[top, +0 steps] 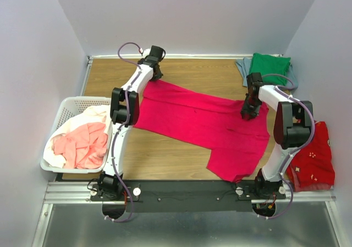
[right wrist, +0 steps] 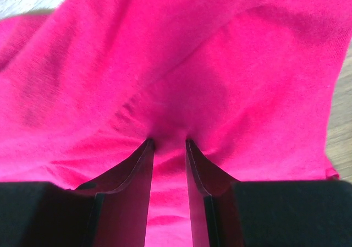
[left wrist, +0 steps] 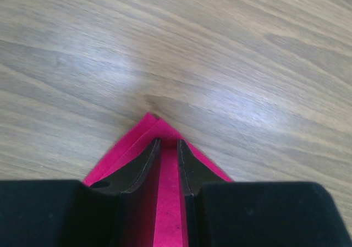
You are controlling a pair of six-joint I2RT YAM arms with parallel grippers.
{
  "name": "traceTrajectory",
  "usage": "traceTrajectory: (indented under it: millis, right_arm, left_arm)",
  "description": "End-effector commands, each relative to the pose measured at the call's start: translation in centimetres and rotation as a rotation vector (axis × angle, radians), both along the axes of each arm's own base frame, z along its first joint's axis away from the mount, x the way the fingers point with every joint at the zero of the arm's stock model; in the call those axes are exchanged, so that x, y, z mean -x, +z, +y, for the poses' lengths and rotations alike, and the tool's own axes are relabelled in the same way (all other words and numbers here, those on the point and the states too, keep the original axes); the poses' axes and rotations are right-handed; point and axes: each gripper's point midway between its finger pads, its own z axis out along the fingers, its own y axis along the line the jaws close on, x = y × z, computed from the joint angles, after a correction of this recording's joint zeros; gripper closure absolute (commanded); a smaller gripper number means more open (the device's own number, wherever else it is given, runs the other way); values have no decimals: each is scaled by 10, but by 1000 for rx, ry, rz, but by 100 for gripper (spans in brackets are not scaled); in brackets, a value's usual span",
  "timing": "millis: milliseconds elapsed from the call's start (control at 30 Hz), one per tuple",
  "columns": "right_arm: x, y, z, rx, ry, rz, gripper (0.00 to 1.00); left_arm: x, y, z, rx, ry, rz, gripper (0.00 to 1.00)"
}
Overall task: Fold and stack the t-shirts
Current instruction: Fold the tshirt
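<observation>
My left pincer (left wrist: 168, 143) nips a corner of the crimson-pink t-shirt (top: 203, 123), my right pincer (right wrist: 168, 142) is open over the cloth, apparently to stretch it flat for folding.

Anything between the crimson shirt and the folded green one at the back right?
Bare table separates the crimson shirt from the green shirt; only the right gripper, open over the crimson shirt, sits there.
</observation>
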Motion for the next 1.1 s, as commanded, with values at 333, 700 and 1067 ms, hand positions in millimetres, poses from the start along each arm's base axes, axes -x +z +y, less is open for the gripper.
traceTrajectory:
  millis: [333,700,1067]
  right_arm:
    - [26,-6,18,-111,77,105,55]
    - [75,-14,16,-102,25,206,58]
    - [69,28,26,-162,15,70,68]
  left_arm:
    - [-13,-12,75,43,236,18,72]
    - [-31,15,79,91,237,-65,72]
    - [-42,54,62,78,79,-162,72]
